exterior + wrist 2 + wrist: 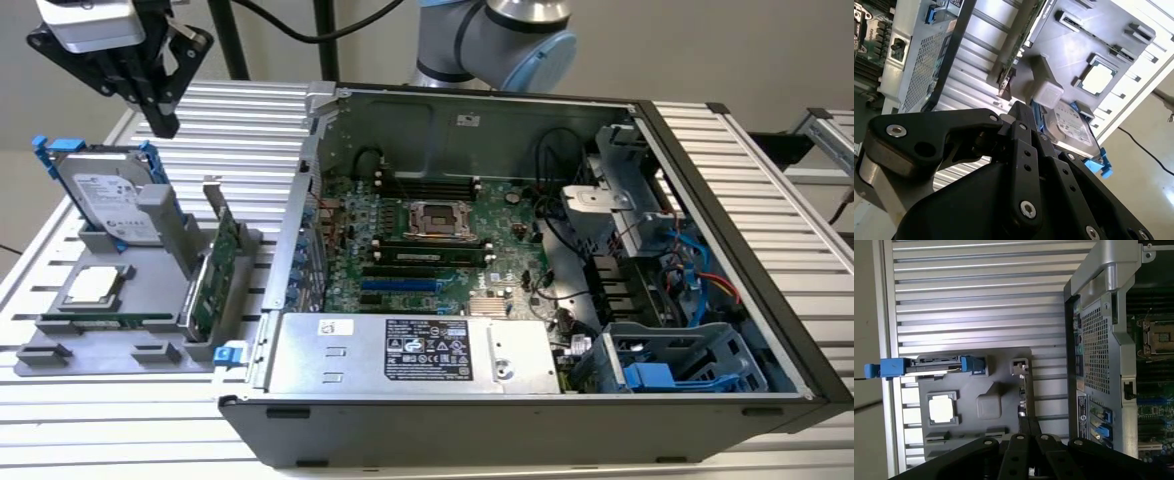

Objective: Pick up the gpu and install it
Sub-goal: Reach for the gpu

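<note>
Claw (1015, 114): fingers pressed together, gripping nothing; the claw (163, 118) hangs above the gpu, apart from it
Gpu (214, 268): standing on edge in the grey holder (80, 352), untouched; just beside the open computer case (441, 130)
Surface (240, 115): ribbed metal; carries holder and case

Looks past the black gripper (1012, 112), closed on nothing, down to a grey holder (1069, 45) carrying the gpu (1016, 45) on edge, a blue-framed hard drive (1071, 127) and a processor chip (1097, 79); computer case (919, 65) alongside.
</note>
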`<state>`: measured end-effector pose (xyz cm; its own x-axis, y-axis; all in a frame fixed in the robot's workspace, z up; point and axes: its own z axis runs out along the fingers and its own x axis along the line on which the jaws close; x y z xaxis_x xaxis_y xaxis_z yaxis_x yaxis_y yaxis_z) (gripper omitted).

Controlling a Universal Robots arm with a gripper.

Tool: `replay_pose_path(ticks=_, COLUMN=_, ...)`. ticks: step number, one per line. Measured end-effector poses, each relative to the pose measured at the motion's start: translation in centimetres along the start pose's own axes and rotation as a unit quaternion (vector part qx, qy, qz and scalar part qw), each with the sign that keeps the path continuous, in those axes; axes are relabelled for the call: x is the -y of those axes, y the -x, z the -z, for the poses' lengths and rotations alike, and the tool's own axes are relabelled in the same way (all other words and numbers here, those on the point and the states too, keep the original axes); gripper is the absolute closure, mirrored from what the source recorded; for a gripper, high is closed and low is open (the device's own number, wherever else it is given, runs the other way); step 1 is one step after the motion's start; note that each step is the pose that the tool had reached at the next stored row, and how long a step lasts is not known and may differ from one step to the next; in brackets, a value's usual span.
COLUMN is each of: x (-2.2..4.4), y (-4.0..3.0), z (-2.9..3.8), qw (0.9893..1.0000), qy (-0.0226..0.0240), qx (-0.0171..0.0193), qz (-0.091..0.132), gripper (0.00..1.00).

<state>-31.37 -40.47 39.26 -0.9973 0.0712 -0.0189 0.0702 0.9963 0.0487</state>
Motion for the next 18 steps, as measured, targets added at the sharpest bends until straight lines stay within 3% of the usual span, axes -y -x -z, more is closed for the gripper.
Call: replay_pose_path(ticks=18, x=0.66, y=0.05, z=0.03, qw=1.0, qy=0.0, qx=0.0, qz=0.0, gripper=1.0)
